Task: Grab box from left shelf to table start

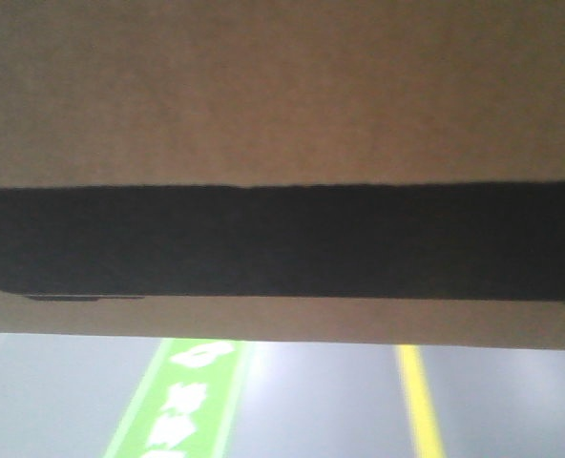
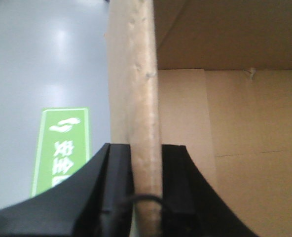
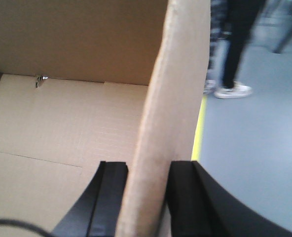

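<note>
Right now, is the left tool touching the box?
Touching. The left wrist view shows the left tool clamped on a wall of the box, both pads pressed against it without a gap.

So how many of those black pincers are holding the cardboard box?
2. The left pincer clamps the left wall of the box; the right pincer clamps its right wall. Each shows only in its own wrist view.

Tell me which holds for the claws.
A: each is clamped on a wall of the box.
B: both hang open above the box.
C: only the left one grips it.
A: the wrist views show the left claw and the right claw each with a cardboard wall of the box pinched between its jaws.
</note>
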### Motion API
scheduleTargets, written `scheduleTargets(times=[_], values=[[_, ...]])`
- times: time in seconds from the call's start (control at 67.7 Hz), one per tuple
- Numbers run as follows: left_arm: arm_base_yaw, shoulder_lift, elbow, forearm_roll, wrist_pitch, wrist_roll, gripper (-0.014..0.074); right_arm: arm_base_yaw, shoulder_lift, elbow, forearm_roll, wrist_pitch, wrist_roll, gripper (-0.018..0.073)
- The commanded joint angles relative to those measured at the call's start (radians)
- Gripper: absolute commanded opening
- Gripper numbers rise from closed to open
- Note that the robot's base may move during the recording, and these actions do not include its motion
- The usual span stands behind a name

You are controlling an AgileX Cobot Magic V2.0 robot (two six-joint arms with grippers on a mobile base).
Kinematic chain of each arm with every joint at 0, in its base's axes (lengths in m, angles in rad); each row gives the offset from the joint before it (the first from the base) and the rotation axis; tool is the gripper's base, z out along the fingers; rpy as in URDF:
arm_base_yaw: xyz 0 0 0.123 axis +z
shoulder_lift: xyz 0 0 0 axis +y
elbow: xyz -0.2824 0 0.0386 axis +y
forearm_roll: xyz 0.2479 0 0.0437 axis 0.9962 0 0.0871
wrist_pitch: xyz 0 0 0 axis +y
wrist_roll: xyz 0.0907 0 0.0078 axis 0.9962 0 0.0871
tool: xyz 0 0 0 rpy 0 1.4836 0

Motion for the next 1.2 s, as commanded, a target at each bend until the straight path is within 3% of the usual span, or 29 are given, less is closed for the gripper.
scheduleTargets(times=[0.0,1.181], values=[[-0.023,-0.008,-0.044,-0.118,-0.233,0.012,-0.0092,0.004,0.020,-0.031,0.040,-0.142,-0.021,0.0057],[-0.023,-0.008,-0.044,-0.118,-0.233,0.012,-0.0092,0.004,0.020,-0.031,0.040,-0.141,-0.021,0.0057]])
